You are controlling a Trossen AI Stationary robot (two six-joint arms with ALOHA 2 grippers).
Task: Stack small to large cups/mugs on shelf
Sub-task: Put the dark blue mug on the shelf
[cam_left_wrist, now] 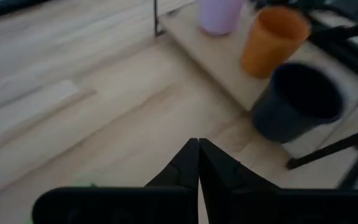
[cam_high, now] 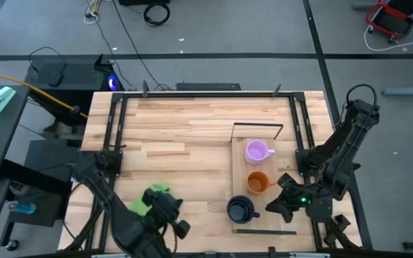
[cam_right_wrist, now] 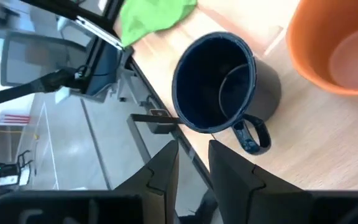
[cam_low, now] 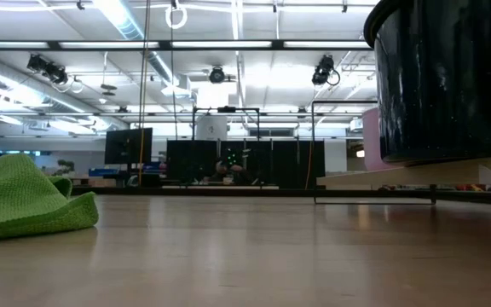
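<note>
Three mugs stand upright on their bases in a row along the shelf (cam_high: 287,154), a light-wood board with a black wire frame. They are the purple mug (cam_high: 257,150) nearest the far end, the orange mug (cam_high: 258,183) in the middle, and the black mug (cam_high: 241,209) at the near end. My right gripper (cam_high: 274,206) hovers just right of the black mug (cam_right_wrist: 222,84), open, with its fingers short of the handle (cam_right_wrist: 253,134). My left gripper (cam_high: 180,228) is moving near the table's near edge, shut (cam_left_wrist: 199,155).
A crumpled green cloth (cam_high: 154,196) lies on the plank table left of the shelf, close to my left arm. Black frame rails (cam_high: 113,122) run along the table's left and right sides. Bare wood lies between the cloth and the shelf.
</note>
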